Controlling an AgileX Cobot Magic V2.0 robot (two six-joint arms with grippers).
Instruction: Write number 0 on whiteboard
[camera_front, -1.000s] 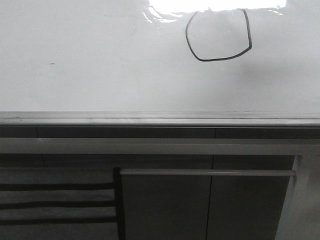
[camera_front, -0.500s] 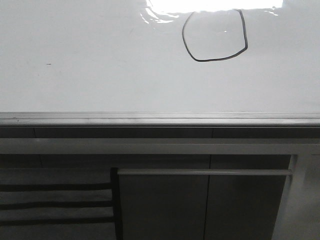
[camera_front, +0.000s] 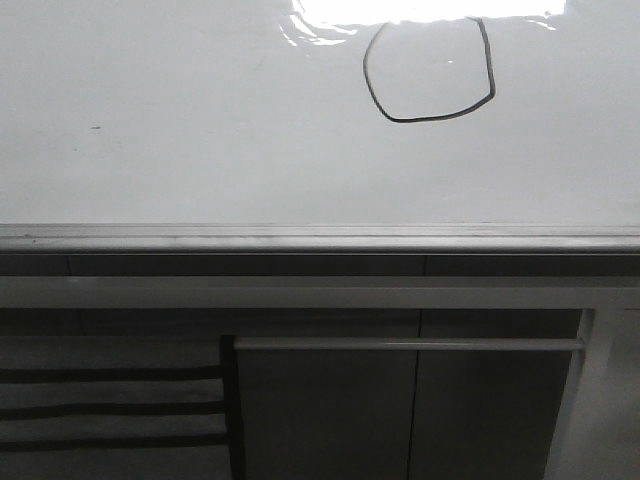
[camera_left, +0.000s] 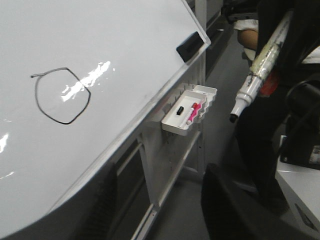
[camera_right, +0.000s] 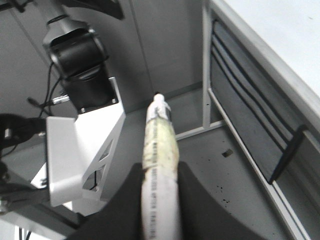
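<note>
1. Compared with one second ago, the whole front view sits slightly further left: the number 0 and the cabinet fronts both shift a little, and between the half-second picture and now almost nothing differs. I judge that the camera or the base has settled, not that the board moves.
2. On the whiteboard the loop is closed, black and a bit lopsided, in the upper right part, its top reaching into the bright reflection. The grey edge rail runs below it. The writing step looks finished.
3. No arm touches the board. The right gripper is clamped on the marker, which points toward the floor, well apart from the board; the left wrist view also shows this marker hanging in the air with its dark tip down.
4. The left gripper's fingers show dark and blurred at the bottom of its wrist view, open with nothing between them.
5. A small white tray hangs from the board frame; inside lie a black piece and a pink item.
</note>
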